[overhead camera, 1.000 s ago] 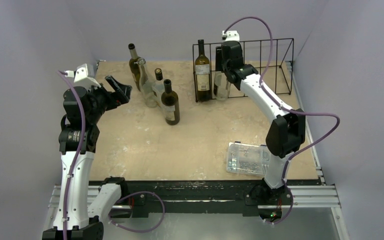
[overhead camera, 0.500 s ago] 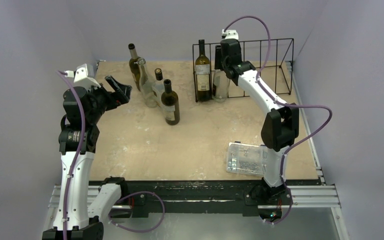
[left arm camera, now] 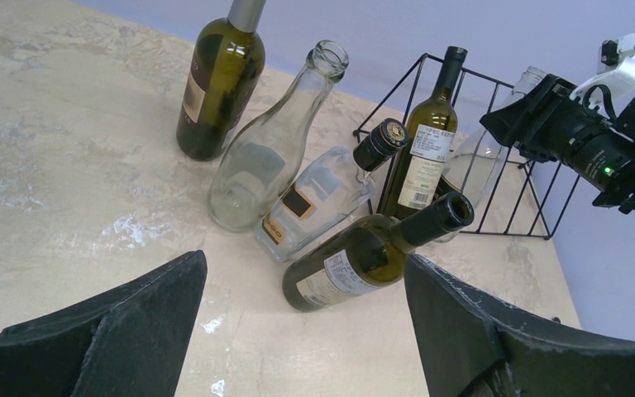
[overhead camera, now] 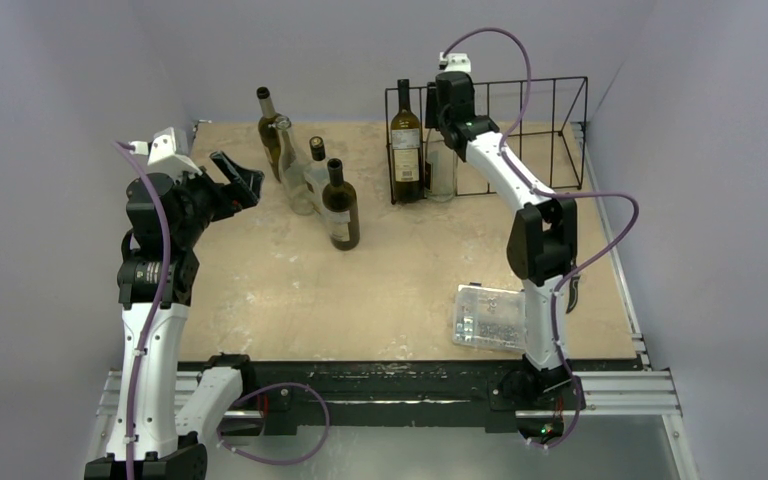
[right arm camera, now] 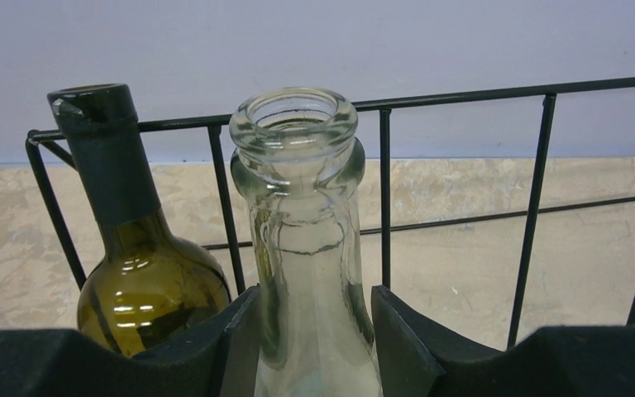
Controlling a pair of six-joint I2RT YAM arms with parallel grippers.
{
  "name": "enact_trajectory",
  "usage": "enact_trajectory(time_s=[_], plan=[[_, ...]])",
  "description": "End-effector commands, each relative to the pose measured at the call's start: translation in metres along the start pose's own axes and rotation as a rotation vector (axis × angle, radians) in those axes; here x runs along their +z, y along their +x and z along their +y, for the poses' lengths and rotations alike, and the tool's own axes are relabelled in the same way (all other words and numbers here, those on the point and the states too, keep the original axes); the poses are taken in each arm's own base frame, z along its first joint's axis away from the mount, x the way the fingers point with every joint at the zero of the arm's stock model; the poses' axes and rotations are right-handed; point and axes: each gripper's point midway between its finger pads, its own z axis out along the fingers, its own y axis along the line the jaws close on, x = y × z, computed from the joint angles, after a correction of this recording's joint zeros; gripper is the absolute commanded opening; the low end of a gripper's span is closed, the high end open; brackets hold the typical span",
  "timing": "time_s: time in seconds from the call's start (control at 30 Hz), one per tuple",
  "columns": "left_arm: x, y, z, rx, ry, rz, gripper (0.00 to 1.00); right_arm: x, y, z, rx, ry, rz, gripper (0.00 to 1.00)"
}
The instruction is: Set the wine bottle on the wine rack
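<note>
The wine rack (overhead camera: 550,120) is a low black wire frame at the table's back right; its bars also show in the right wrist view (right arm camera: 537,207). A clear wine bottle (overhead camera: 443,170) stands upright in its second slot from the left, beside a green labelled bottle (overhead camera: 405,140). My right gripper (overhead camera: 447,125) is shut on the clear bottle's neck (right arm camera: 314,248), a pad on each side. The green bottle (right arm camera: 145,289) stands just to the left. My left gripper (overhead camera: 240,180) hangs open over the left of the table, its fingers (left arm camera: 132,322) wide apart with nothing between them.
Several loose bottles stand at the back centre: a dark green one (overhead camera: 269,130), a clear one (overhead camera: 295,185), a clear one with a black cap (overhead camera: 317,170) and a dark one (overhead camera: 341,210). A clear plastic parts box (overhead camera: 490,318) lies near the right arm's base.
My right arm has stretched further back and its elbow has swung left, with the gripper lower over the rack and still on the clear bottle. The left arm has not moved.
</note>
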Motion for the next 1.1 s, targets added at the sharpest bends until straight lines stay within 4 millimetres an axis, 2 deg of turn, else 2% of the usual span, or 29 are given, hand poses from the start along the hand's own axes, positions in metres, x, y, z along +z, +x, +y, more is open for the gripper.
enact_trajectory(time_s=[0.0,0.13,0.4,0.7,0.9,1.07], plan=[[-0.002,-0.011,-0.006,-0.004,0.023,-0.038,0.89,-0.003,-0.047,0.004,0.049,-0.010,-0.129,0.09],[-0.001,-0.011,-0.005,-0.002,0.020,-0.038,0.89,0.006,-0.043,0.004,0.045,0.000,-0.129,0.21],[-0.002,-0.012,-0.004,0.000,0.014,-0.043,0.89,0.020,-0.039,0.007,0.048,0.005,-0.119,0.35],[-0.003,-0.013,-0.005,-0.001,0.016,-0.045,0.89,0.025,-0.035,0.009,0.042,0.005,-0.113,0.52],[-0.003,-0.012,-0.004,-0.002,0.015,-0.043,0.89,0.026,-0.035,0.011,0.042,-0.004,-0.111,0.61],[-0.003,-0.012,-0.004,-0.001,0.015,-0.044,0.89,0.020,-0.040,0.010,0.046,-0.007,-0.112,0.64]])
